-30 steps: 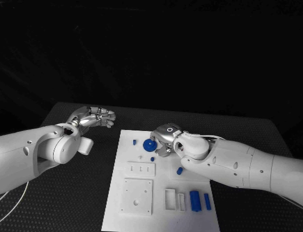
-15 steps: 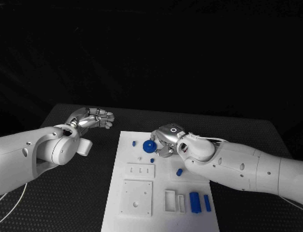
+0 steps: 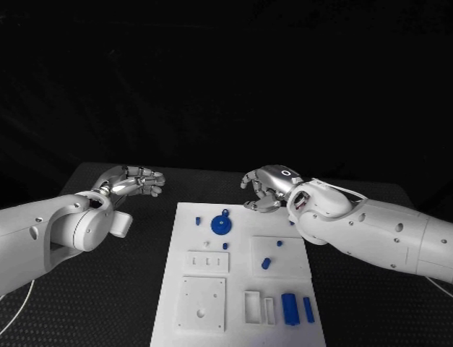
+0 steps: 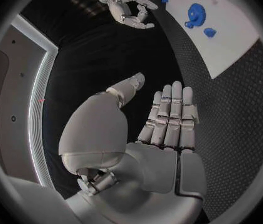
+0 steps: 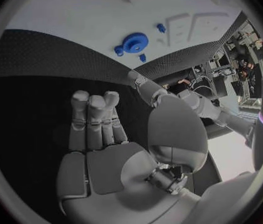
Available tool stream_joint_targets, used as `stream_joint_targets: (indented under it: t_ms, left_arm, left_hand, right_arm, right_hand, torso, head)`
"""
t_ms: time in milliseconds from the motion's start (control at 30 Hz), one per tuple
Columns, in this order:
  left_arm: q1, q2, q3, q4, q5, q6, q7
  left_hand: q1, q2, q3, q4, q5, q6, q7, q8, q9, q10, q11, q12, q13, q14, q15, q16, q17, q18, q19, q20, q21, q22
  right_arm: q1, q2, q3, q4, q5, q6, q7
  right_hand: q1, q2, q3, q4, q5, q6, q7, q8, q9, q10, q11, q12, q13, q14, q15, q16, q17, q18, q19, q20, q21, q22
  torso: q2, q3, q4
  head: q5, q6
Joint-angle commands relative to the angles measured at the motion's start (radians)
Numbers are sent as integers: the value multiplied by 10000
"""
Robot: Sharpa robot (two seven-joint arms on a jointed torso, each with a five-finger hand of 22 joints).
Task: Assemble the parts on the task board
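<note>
The white task board (image 3: 237, 283) lies in the middle of the table. A blue gear (image 3: 221, 223) sits near its far end, with small blue pegs (image 3: 198, 219) beside it and another peg (image 3: 266, 263) mid-board. Two blue blocks (image 3: 290, 309) lie at the near right corner. My right hand (image 3: 268, 189) hovers over the board's far edge, fingers curved and apart, holding nothing. My left hand (image 3: 134, 181) is off the board's far left corner, empty. The left wrist view shows the left hand (image 4: 162, 129) with fingers straight, the gear (image 4: 196, 11) and my right hand (image 4: 128, 5).
White raised plates (image 3: 204, 296) and a small white frame (image 3: 253, 305) sit on the board's near half. Black textured table (image 3: 112, 303) lies on both sides. In the right wrist view the right hand (image 5: 106, 139) faces the gear (image 5: 134, 42) and board (image 5: 75, 10).
My right hand has let go of the blue gear and drawn back past the board's far edge. The gear stays on the board. The left hand has barely moved.
</note>
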Motion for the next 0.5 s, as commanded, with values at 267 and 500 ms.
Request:
stream_joint_targets:
  t_ms: [267,500]
  left_arm:
    - [-27,110,5,-211,-41,501,478]
    - [-87,102,5,-228,-64,728,482]
  left_hand:
    - [-63,185,22,-70,-52,183,-89,71,72,303,-134,145,103,47,-32,23,39,153,-90,5,11,177]
    - [-81,282,-22,-164,-52,367,-160,119,101,579,-255,275,176,195,-93,99,81,141,-47,-34,14,166]
  right_arm:
    - [129,-917,5,-534,2473,1733,1937]
    - [-85,-1125,-2,-1251,2822,2052,2401]
  right_hand:
    - [207,359,-640,-195,916,589,388,7,-40,-1256,136,59,18,-240,41,-61,42,401,-108,72,-60,56]
    - [230,674,-1499,-562,1661,461,424,-14,-73,-1407,190,67,19,-398,82,-42,99,401,-287,154,-89,113]
  torso:
    - [-83,114,-299]
    - [-80,209,-415]
  head:
    - [-45,86]
    - [-59,67]
